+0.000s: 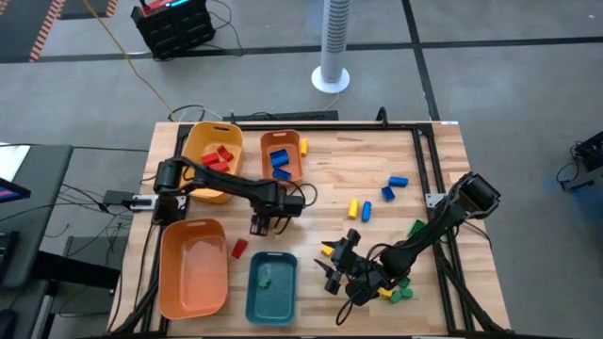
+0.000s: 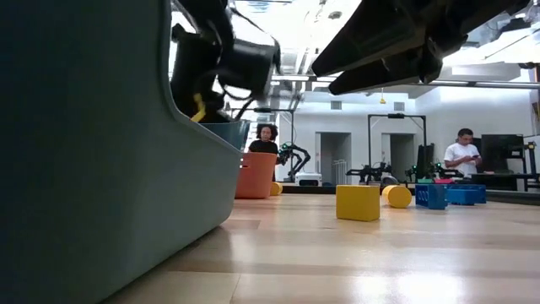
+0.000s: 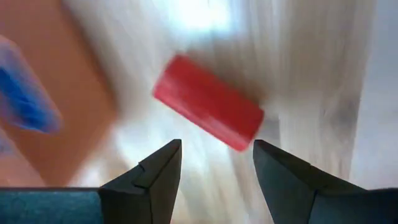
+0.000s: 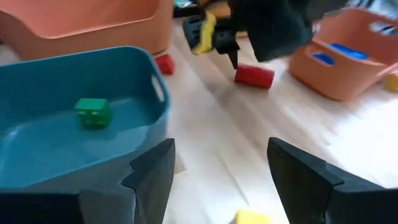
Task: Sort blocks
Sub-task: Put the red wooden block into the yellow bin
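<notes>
A red block lies on the wooden table just below my left gripper, which points down, open, its fingers clear of the block. The right wrist view shows this block under the left gripper. A second red block lies by the teal tray, which holds one green block. My right gripper hovers open near the table's front, right of the teal tray, with nothing between its fingers.
A yellow tray with red blocks and a small orange tray with blue ones stand at the back. A large orange tray sits front left. Yellow, blue and green blocks lie scattered on the right. People stand in the room beyond.
</notes>
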